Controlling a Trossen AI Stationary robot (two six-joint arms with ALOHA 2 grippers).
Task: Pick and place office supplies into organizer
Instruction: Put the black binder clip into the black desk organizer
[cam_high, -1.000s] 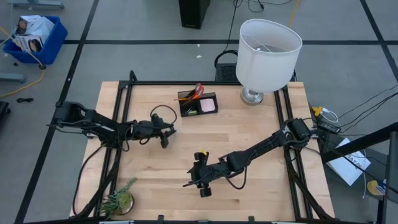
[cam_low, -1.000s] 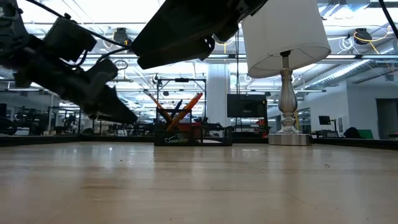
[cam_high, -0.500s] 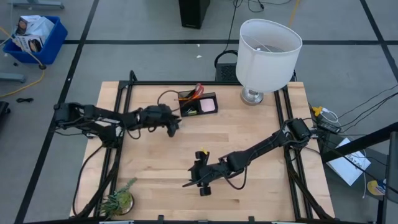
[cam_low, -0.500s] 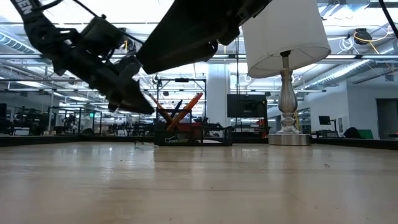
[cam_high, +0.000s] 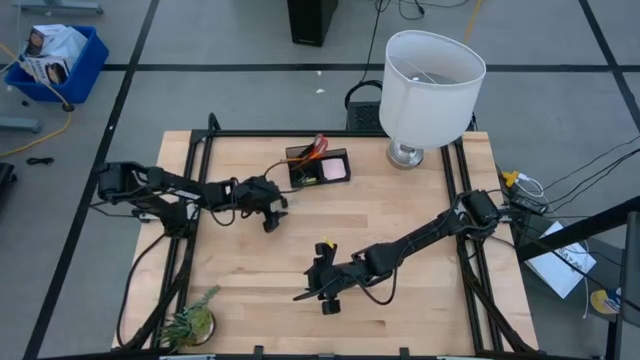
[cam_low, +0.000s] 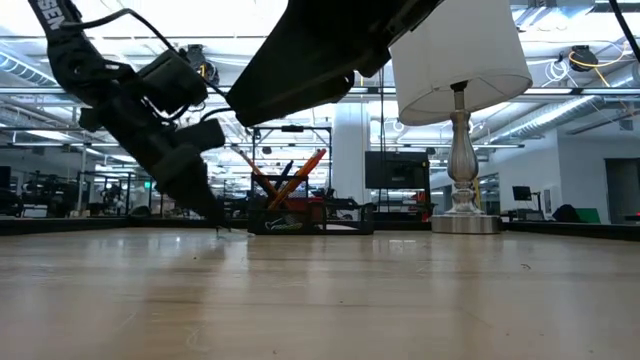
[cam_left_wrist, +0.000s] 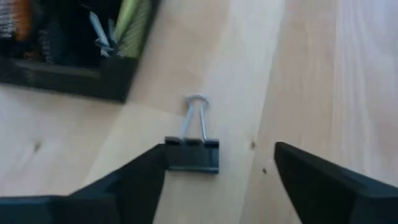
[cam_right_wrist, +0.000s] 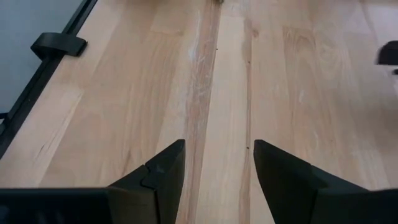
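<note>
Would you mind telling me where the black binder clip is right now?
The binder clip lies on the table between the left gripper's open fingers, beside the organizer.

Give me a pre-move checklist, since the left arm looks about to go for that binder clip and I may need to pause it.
1. Left gripper open around the target: ok, fingers spread.
2. Binder clip between the fingers: ok, but nearer one finger.
3. Clip free on the table: ok, lying outside the organizer.
4. Fingers low enough to grip: cannot tell.
5. Right gripper out of the way: ok, open over bare wood.
6. Room in the organizer for the clip: cannot tell.
</note>
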